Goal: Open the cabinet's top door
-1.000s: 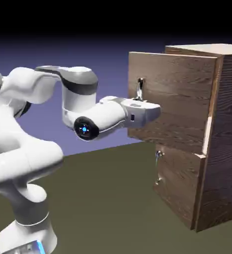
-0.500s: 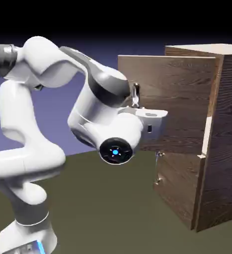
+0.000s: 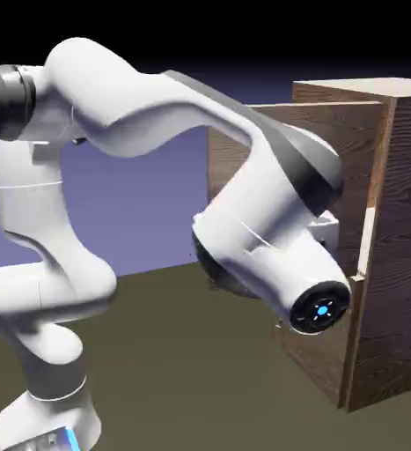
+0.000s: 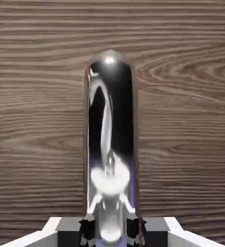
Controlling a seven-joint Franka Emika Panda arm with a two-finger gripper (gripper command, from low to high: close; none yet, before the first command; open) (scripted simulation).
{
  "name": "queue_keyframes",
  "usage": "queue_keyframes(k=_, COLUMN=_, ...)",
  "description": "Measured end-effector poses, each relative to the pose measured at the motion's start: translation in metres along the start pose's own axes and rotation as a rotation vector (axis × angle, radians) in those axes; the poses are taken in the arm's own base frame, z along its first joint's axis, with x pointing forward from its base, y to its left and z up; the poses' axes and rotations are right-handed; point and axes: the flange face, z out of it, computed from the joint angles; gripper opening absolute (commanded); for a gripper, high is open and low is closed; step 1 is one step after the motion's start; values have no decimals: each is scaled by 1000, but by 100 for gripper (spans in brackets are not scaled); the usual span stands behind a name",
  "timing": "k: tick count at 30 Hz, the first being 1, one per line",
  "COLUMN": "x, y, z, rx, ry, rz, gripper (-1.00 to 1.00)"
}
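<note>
From the room side, the top door point(image 3: 332, 145) is swung well out from the cabinet point(image 3: 407, 229), with the arm point(image 3: 261, 194) bent across in front and hiding the handle. So I'd call it mostly done, maybe just a bit more swing left.

Hand view: gripper point(image 4: 110, 230) is clamped on the shiny handle point(image 4: 111, 130), one fingertip each side, wood grain right behind.

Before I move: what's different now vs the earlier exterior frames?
The arm swung toward the cabinet and the camera, and now hides much of the top door. That door has swung further open. Unchanged: the cabinet's body and the arm's base.
</note>
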Motion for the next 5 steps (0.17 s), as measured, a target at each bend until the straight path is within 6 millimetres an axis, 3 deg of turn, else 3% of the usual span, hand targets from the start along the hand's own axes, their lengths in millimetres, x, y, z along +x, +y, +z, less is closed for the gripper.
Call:
queue_keyframes(k=3, x=8, y=8, z=-16, rx=54, ry=-54, rz=0, gripper=-100)
queue_keyframes(k=4, x=10, y=10, z=-19, rx=64, ry=-64, rz=0, gripper=100)
queue_keyframes(k=5, x=10, y=10, z=-20, rx=62, ry=-63, rz=0, gripper=100)
